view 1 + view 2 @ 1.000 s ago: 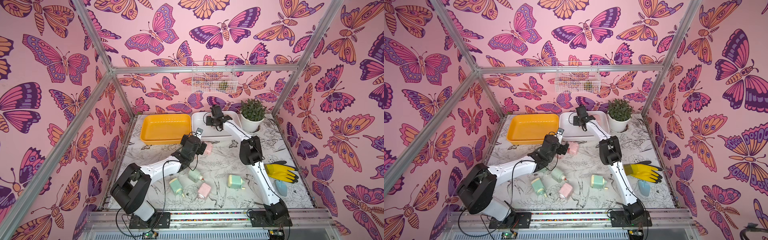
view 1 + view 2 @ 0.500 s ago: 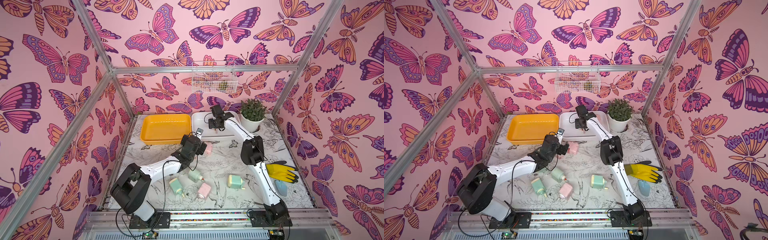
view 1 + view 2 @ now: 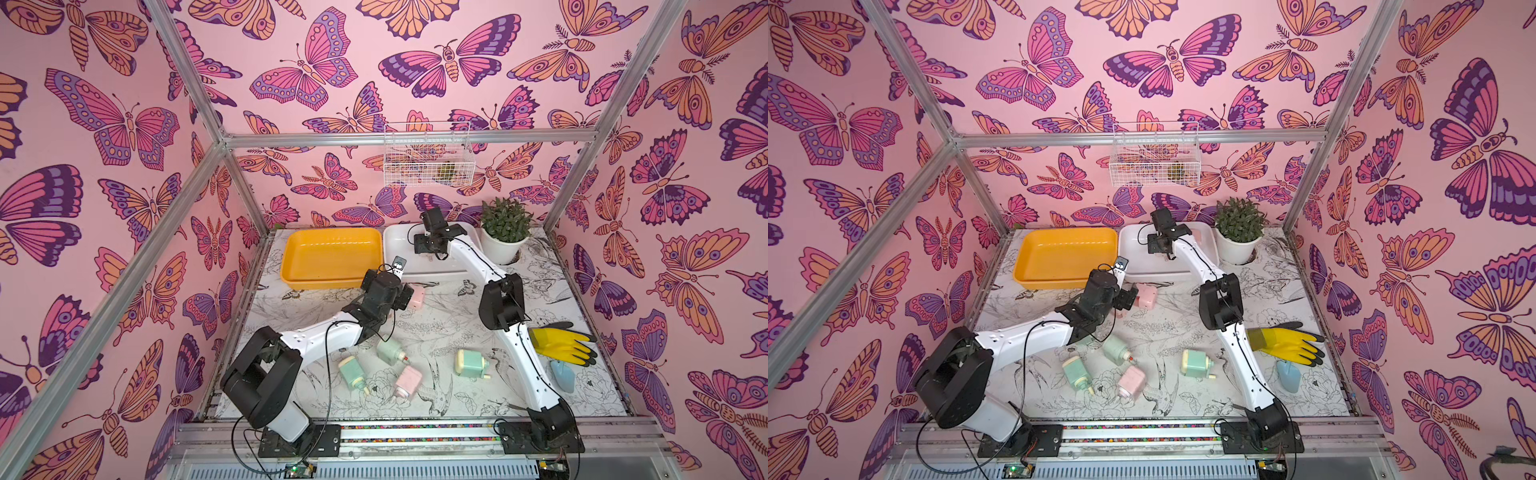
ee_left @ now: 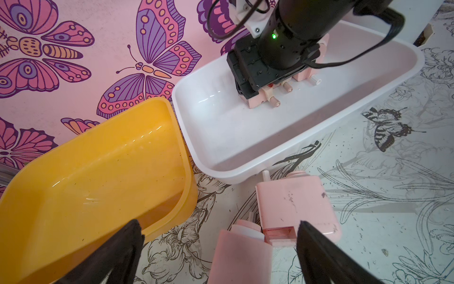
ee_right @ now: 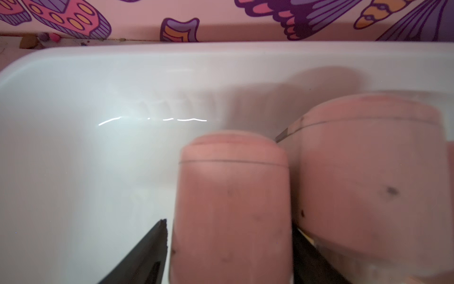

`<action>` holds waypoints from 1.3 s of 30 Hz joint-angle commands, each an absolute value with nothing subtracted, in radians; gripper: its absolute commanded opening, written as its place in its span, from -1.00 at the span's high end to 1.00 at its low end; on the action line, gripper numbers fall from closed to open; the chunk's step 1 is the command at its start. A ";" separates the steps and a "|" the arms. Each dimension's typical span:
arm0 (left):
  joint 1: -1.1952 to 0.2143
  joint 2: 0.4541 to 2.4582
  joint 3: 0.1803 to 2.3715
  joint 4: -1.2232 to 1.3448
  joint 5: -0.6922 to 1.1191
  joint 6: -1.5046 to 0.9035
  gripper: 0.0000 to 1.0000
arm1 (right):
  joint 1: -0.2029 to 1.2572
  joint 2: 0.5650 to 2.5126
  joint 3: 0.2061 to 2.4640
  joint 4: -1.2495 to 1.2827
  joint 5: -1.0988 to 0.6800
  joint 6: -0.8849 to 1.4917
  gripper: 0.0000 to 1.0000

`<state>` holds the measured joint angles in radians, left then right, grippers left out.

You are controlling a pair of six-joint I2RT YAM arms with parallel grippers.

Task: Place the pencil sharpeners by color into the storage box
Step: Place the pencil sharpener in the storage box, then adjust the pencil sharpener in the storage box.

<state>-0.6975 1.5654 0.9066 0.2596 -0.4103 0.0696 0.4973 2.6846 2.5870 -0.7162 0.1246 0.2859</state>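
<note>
My right gripper is down inside the white storage box. Its jaws stand open round a pink pencil sharpener, with a thin gap at one finger. A second pink sharpener sits right beside it. My left gripper hangs wide open over two pink sharpeners on the table by the white box's front wall. In a top view, three green sharpeners and a pink one lie near the front. The yellow box holds nothing.
A potted plant stands right of the white box. A yellow glove and a pale blue flat item lie at the right side of the table. A wire basket hangs on the back wall.
My right gripper's jaws have widened round the pink sharpener in the white box. The left arm has not moved.
</note>
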 commanded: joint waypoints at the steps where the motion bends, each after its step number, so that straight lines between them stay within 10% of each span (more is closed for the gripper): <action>1: -0.689 1.565 0.922 0.236 -0.396 0.065 -1.00 | 0.489 2.697 2.610 -0.714 0.127 0.273 -0.49; 21: -0.689 1.549 0.953 0.176 -0.391 0.008 -1.00 | 0.487 2.293 2.146 -0.580 0.200 0.246 -0.43; 26: -0.689 1.543 0.954 0.159 -0.391 -0.008 -1.00 | 0.445 2.301 2.126 -0.561 0.216 0.249 -0.01; 39: -0.689 1.567 0.965 0.152 -0.414 0.004 -1.00 | 0.428 2.446 2.243 -0.625 0.170 0.296 0.07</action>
<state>-0.6975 1.5654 0.9459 0.1776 -0.3939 0.0025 0.4213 2.4401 2.2078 -0.6144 0.1856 0.2718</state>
